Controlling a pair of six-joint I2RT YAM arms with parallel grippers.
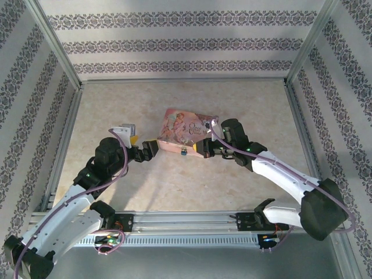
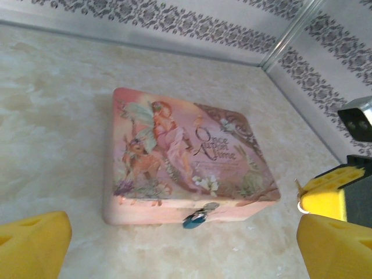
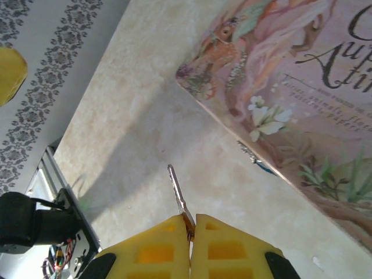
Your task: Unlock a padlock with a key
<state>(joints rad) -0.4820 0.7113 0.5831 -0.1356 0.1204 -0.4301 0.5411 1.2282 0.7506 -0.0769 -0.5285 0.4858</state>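
The padlock [image 2: 197, 216], tiny, silvery with a blue part, hangs from the clasp on the front wall of the flat pink box [image 2: 186, 151]. My left gripper [image 2: 183, 256] stands open in front of it, yellow fingers [image 2: 32, 244] wide apart and nothing between them. From above, the left gripper [image 1: 152, 148] sits at the box's [image 1: 183, 129] near left corner and the right gripper [image 1: 202, 150] at its near right, with the padlock [image 1: 183, 152] between them. My right gripper [image 3: 190, 224] is shut on the key [image 3: 179, 195], whose thin blade points up and away from the padlock [image 3: 258, 160].
The box [image 3: 290, 87] lies mid-table on beige marbled tabletop [image 1: 116, 110]. Patterned walls and aluminium posts [image 1: 55, 43] enclose the sides and back. A metal rail [image 1: 186, 224] runs along the near edge by the arm bases. The right gripper's yellow finger [image 2: 325, 195] shows at the left wrist view's right edge.
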